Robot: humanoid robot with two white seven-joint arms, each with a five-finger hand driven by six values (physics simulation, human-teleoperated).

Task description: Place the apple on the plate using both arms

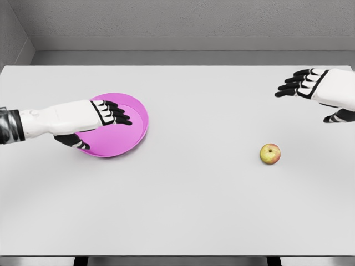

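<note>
So the apple (270,153) sat on the right half of the white table (188,210), a yellow-red one, alone, with nothing touching it. Being roundish it had no real long axis to worry about, so we figured any approach angle would do.

Our right hand (313,88) was clearly the closer one: it hovered farther back and a bit to the right of the apple, fingers stretched out and loose, holding nothing. From that hand the apple lay nearer to us and slightly left, so we judged the next move would be a reach down and toward the near side.

Our left hand (100,117) was well apart from the apple, over on the left, reaching across the near-left rim of the pink plate (136,113). Fingers extended over the plate, thumb above the rim. Whether it was actually gripping the rim or just hovering there, we couldn't tell.

Between apple and plate was plain open tabletop, no obstacles. The apple stood well in from the near edge and the right edge, so plenty of room.
</note>
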